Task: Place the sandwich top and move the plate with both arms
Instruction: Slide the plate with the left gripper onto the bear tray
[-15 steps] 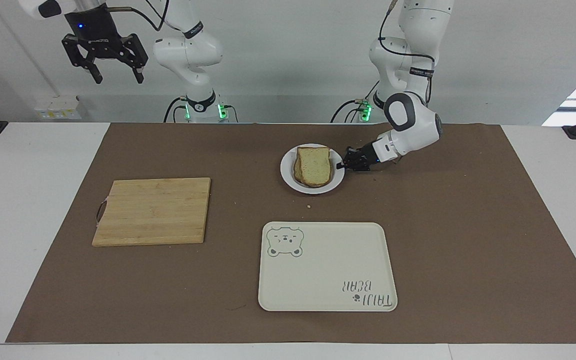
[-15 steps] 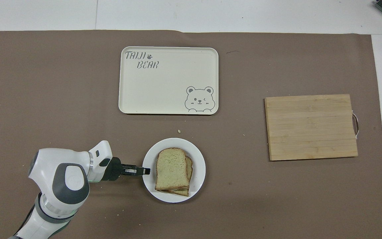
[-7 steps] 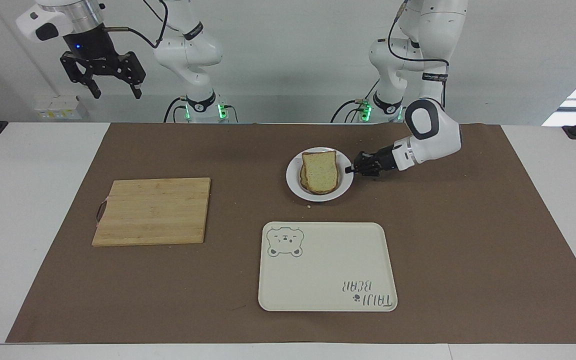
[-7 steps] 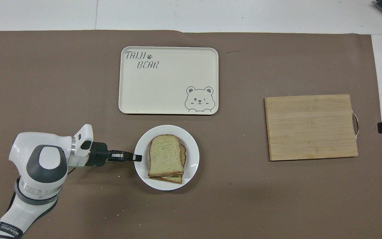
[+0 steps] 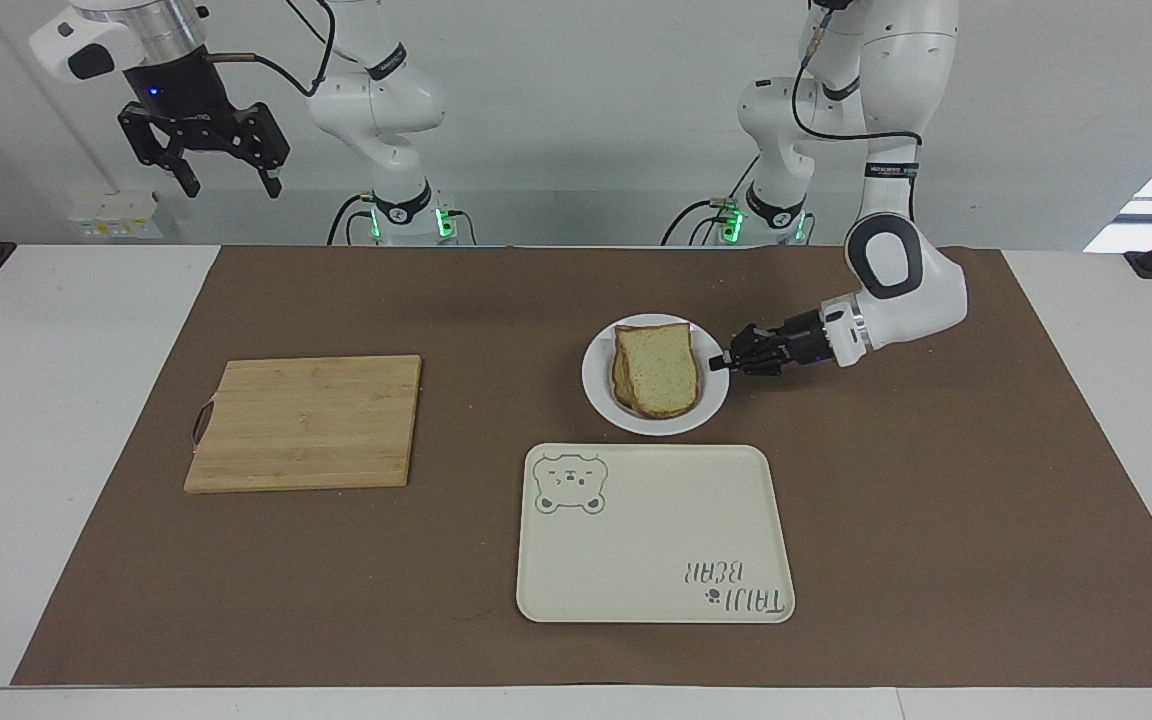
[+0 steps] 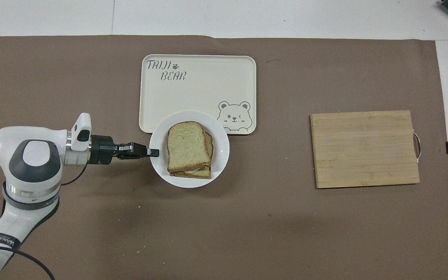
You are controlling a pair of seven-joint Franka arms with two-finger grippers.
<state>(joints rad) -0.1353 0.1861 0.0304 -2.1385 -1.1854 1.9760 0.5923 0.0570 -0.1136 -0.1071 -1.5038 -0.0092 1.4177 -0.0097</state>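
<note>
Right gripper (image 5: pixel 226 180) raised high over table edge past cutting board (image 5: pixel 304 423), fingers spread, empty; arm waits. Sandwich top (image 5: pixel 660 368) on stack on plate (image 5: pixel 601 385). Plate just robot-side of tray (image 5: pixel 654 533); in overhead view its rim overlaps tray's near edge. Left gripper (image 5: pixel 719 364) clenched on plate rim at left arm's side, reaching in level. Judgement: tray lies directly farther from robots; left arm nearer, carries move.

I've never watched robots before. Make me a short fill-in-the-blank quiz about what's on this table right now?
1. The left gripper is shut on the rim of the ____.
2. The sandwich top lies on another slice of ____.
3. The tray has a ____ drawn in one corner.
4. The right gripper hangs ____, holding nothing.

Missing words: plate; bread; bear; open
</note>
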